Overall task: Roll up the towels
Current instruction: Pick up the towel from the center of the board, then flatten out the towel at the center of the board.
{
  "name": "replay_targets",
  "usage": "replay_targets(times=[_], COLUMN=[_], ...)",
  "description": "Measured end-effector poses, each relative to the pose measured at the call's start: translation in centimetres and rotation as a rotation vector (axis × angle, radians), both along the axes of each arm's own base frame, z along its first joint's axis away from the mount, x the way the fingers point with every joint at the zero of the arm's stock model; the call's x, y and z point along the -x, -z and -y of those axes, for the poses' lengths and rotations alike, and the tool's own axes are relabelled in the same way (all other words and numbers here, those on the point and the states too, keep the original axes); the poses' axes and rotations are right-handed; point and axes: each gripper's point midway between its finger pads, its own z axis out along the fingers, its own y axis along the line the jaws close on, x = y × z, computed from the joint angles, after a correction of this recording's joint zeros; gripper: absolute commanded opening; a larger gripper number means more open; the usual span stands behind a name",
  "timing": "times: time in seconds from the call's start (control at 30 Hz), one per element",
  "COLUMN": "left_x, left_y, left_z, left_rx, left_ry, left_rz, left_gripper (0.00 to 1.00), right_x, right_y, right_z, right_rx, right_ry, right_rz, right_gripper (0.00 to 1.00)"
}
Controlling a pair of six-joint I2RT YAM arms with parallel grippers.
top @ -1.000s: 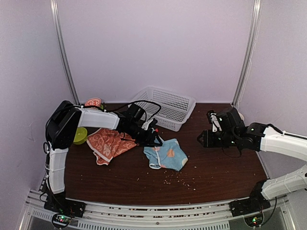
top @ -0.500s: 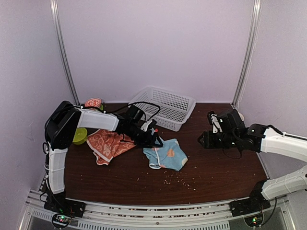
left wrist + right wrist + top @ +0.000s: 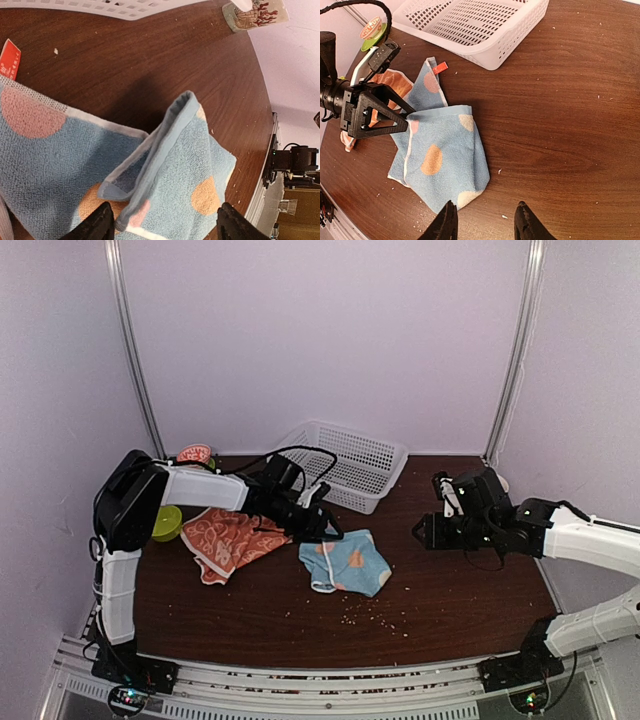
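Observation:
The light blue towel with peach and pink patches lies crumpled and partly folded over itself mid-table. It also shows in the left wrist view and the right wrist view. The orange-red towel with white swirls lies crumpled to its left. My left gripper is open just above the blue towel's far left edge, its jaws wide apart over a raised fold. My right gripper is open and empty, hovering right of the blue towel.
A white mesh basket stands at the back centre. A green bowl and a lidded cup sit at the far left. A patterned cup stands by the back right edge. Crumbs dot the front of the brown table.
My left gripper has shifted slightly back and up along the blue towel's far edge. The towel's shape has hardly changed. The right arm has barely moved.

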Motion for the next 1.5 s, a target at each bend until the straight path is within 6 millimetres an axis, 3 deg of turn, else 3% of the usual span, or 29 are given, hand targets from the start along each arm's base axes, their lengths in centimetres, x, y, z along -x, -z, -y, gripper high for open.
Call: replay_targets(times=[0.1, 0.3, 0.4, 0.47, 0.5, 0.73, 0.8, 0.87, 0.9, 1.0, 1.03, 1.1, 1.17, 1.23, 1.33, 1.4, 1.5], left_x=[0.0, 0.2, 0.2, 0.2, 0.2, 0.7, 1.0, 1.2, 1.4, 3.8, 5.8, 10.3, 14.5, 17.8, 19.3, 18.5, 15.8], left_y=[0.3, 1.0, 1.1, 1.0, 1.0, 0.1, -3.0, -8.3, -12.1, -26.5, -32.4, -41.4, -47.2, -50.4, -51.7, -50.5, -45.7], left_z=[0.0, 0.0, 0.1, 0.2, 0.2, -0.7, -1.3, -1.7, -1.7, -1.4, -1.4, -2.0, -2.8, -3.1, -2.9, -2.1, -0.9], left_rx=[-0.003, -0.005, -0.001, 0.004, 0.007, -0.006, 0.001, 0.035, 0.062, 0.238, 0.324, 0.478, 0.600, 0.679, 0.702, 0.655, 0.491], left_ry=[0.001, 0.003, 0.006, 0.009, 0.013, -0.011, -0.040, -0.066, -0.080, -0.099, -0.097, -0.078, -0.044, -0.009, -0.002, -0.025, -0.098], left_rz=[-0.004, -0.020, -0.023, -0.024, -0.022, -0.017, 0.018, 0.100, 0.158, 0.391, 0.477, 0.598, 0.662, 0.684, 0.686, 0.678, 0.659], left_gripper=[0.68, 0.42, 0.24, 0.03, 0.00, 0.00, 0.00, 0.00, 0.00, 0.00, 0.00, 0.00, 0.00, 0.00, 0.00, 0.00, 0.00], right_x=[0.0, 0.0, 0.0, 0.0, 0.0, 0.2, 0.4, 0.7, 0.9, 1.8, 2.1, 2.8, 3.2, 3.5, 3.7, 3.8, 3.8], right_y=[0.0, 0.0, 0.1, 0.1, 0.1, -1.0, -2.5, -4.7, -6.0, -9.8, -10.9, -11.9, -12.0, -11.8, -10.8, -10.6, -10.2], right_z=[0.0, 0.0, 0.0, 0.0, 0.0, 0.3, 0.5, 0.7, 0.9, 1.2, 1.3, 1.5, 1.5, 1.5, 1.3, 1.2, 1.0], right_rx=[0.000, 0.001, 0.002, 0.002, 0.002, -0.011, -0.042, -0.090, -0.121, -0.223, -0.256, -0.308, -0.334, -0.346, -0.346, -0.346, -0.349], right_ry=[0.000, 0.000, 0.000, 0.000, 0.000, -0.001, -0.001, 0.000, -0.002, -0.014, -0.020, -0.033, -0.041, -0.047, -0.059, -0.066, -0.074], right_rz=[0.000, -0.001, -0.002, -0.002, -0.002, 0.019, 0.056, 0.110, 0.145, 0.241, 0.271, 0.305, 0.311, 0.309, 0.287, 0.279, 0.273], right_gripper=[0.40, 0.40, 0.40, 0.40, 0.40, 0.40, 0.40, 0.40, 0.40, 0.40, 0.40, 0.40, 0.40, 0.40, 0.40, 0.40, 0.40])
